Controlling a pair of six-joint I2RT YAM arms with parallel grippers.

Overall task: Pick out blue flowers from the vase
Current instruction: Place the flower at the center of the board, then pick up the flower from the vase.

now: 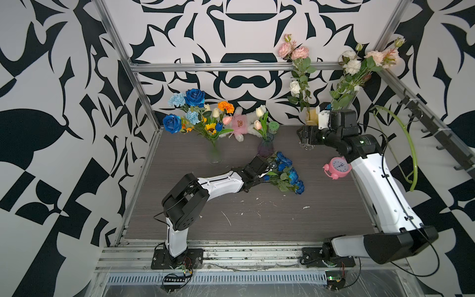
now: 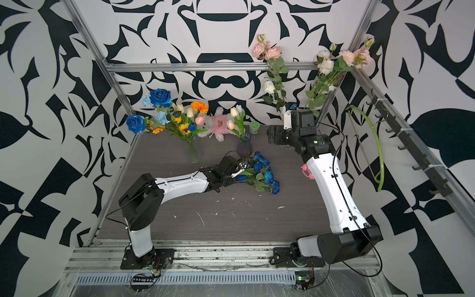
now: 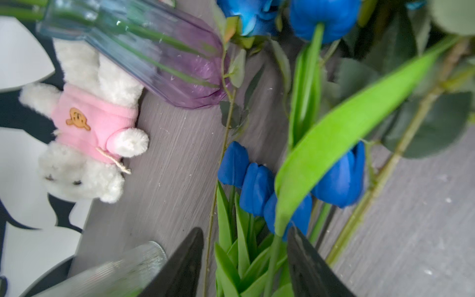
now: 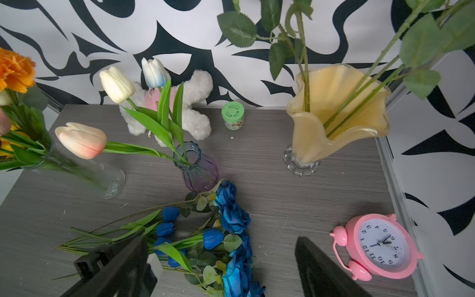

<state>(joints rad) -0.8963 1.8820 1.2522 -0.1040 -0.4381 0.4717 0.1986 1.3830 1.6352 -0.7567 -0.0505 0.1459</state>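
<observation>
Straddling stems of blue flowers (image 1: 290,175) lying on counter (image 1: 257,221) with left end effector (image 3: 244,231) spread | right end effector (image 4: 219,237) spread, empty, near yellow vase (image 4: 321,133)

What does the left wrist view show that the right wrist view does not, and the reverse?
Only the left wrist view shows the face of the plush bear. Only the right wrist view shows the pink alarm clock, the yellow vase and the green jar. Both show the purple vase, the blue tulips lying on the table, and part of the plush bear.
</observation>
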